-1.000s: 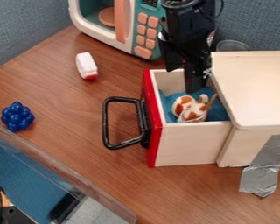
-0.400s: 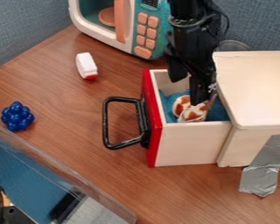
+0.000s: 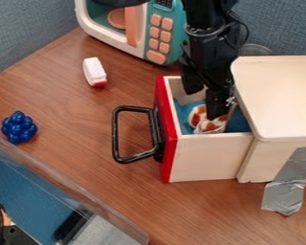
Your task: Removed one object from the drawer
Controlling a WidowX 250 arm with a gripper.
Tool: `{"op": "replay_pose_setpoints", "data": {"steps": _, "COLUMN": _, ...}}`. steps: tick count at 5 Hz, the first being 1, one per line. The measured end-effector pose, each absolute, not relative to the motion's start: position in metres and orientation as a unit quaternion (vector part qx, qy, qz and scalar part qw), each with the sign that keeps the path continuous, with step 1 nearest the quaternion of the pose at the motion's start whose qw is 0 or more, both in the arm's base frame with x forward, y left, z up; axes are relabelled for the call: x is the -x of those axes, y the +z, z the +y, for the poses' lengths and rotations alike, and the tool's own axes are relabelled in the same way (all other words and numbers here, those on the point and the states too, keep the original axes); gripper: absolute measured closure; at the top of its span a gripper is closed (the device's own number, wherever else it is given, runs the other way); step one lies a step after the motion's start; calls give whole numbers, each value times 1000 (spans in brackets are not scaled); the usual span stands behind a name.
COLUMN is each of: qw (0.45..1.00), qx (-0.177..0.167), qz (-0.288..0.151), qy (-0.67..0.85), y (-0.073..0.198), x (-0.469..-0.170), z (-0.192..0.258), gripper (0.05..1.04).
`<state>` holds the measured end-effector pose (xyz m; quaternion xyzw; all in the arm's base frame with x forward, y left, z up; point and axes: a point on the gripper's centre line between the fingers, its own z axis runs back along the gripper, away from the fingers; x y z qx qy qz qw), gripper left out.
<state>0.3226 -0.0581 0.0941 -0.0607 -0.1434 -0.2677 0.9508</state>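
Black and parted well open, the pincer [image 3: 205, 98] hangs at the pulled-out wooden drawer [image 3: 206, 158] on the counter [image 3: 72, 153], gripping nothing. One fingertip overlaps the brown-and-white toy [image 3: 210, 125] lying inside on blue material [image 3: 240, 123]; from where I stand, I cannot tell whether they touch.

A blue-grey wall [image 3: 25, 31] (fabric-textured) edges the wood-grain table [image 3: 69, 129].

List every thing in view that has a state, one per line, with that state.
Red-fronted wooden drawer: pulled open
Brown-and-white rounded toy: inside it, partly hidden
Black two-finger tool: open, at the toy
Silver tape strip: stuck to pale wooden box
Teal-and-white toy microwave: door state unclear
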Motion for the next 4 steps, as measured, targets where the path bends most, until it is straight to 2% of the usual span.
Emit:
{"op": "replay_pose_setpoints", "data": {"steps": 3, "qw": 957, "qx": 73, "qz": -130, "qy": -247, "y": 71, "x": -318, "z": -47, "gripper": 84}}
{"op": "replay_pose_setpoints", "data": {"steps": 4, "qw": 958, "qx": 92, "qz": -137, "qy": -234, "y": 66, "x": -319, "z": -42, "gripper": 137}}
